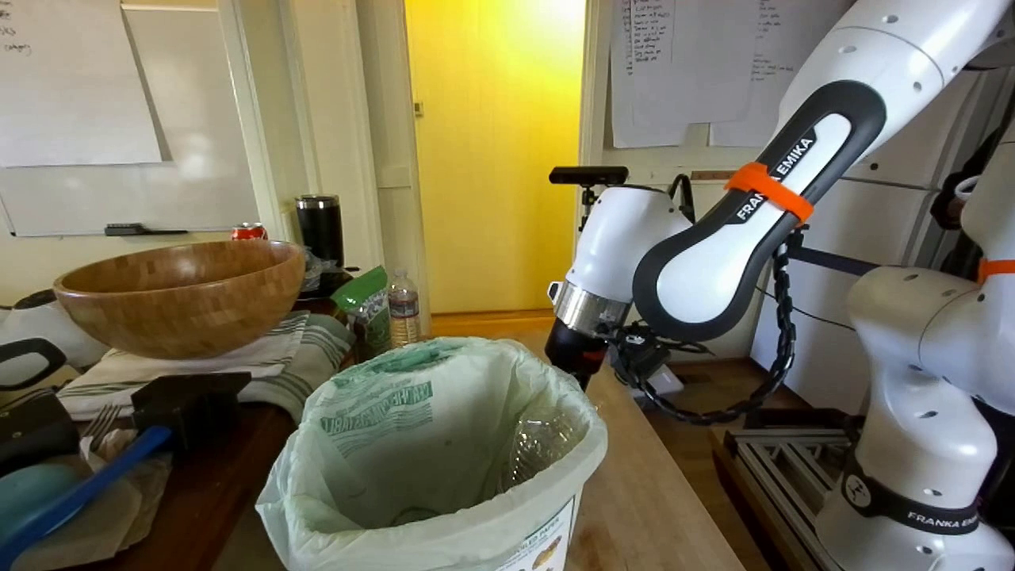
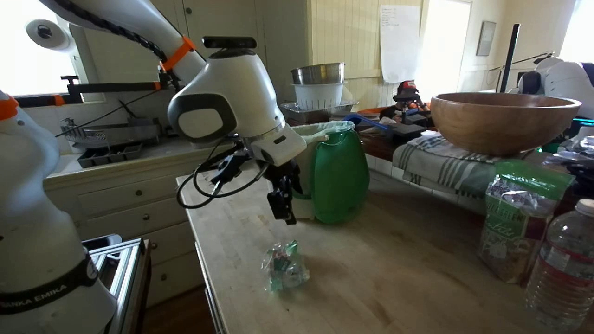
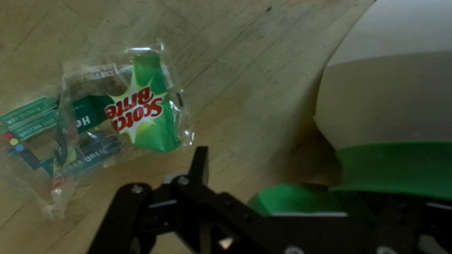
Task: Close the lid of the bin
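Observation:
The white bin stands on the wooden counter with a pale green-white liner [image 1: 357,515] over its rim, and it shows in both exterior views [image 2: 304,211]. The bright green lid [image 2: 341,178] hangs down upright along the bin's side, so the bin's top is open. The lid is hidden in an exterior view behind the bin. My gripper [image 2: 290,204] points down beside the lid, low over the counter. In the wrist view the fingers are spread wide, with the lid's green edge [image 3: 296,197] near them and the bin's wall [image 3: 388,98] at right. One finger is partly hidden in shadow; contact is unclear.
A crumpled Scotch-Brite wrapper [image 2: 285,269] lies on the counter near the gripper, also in the wrist view [image 3: 141,106]. A wooden bowl [image 2: 501,120] sits on striped towels. A green snack bag [image 2: 519,222] and a water bottle [image 2: 568,264] stand at the counter's far side.

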Controlling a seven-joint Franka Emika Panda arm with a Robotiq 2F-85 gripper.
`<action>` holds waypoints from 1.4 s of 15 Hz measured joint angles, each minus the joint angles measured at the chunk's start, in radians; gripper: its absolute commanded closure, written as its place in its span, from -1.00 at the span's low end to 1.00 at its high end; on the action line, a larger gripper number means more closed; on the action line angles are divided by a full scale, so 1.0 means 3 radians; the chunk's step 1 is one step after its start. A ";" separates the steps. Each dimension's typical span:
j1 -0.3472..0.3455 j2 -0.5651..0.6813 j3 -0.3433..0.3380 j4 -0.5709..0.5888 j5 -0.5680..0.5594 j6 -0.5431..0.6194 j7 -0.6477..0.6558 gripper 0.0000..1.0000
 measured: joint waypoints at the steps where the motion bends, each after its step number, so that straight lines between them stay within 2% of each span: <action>1: 0.0004 -0.0008 0.0022 0.0002 0.0042 -0.0039 -0.0093 -1.00; 4: 0.0022 -0.0052 0.0081 0.0000 0.0164 -0.0226 -0.0351 -1.00; 10: -0.0087 -0.0139 0.0216 0.0003 0.0049 -0.0184 -0.0563 -1.00; 16: -0.0296 -0.0218 0.0361 0.0004 -0.0375 -0.0169 -0.0560 -1.00; 21: -0.0604 -0.0232 0.0570 0.0003 -0.0964 -0.0017 -0.0360 -1.00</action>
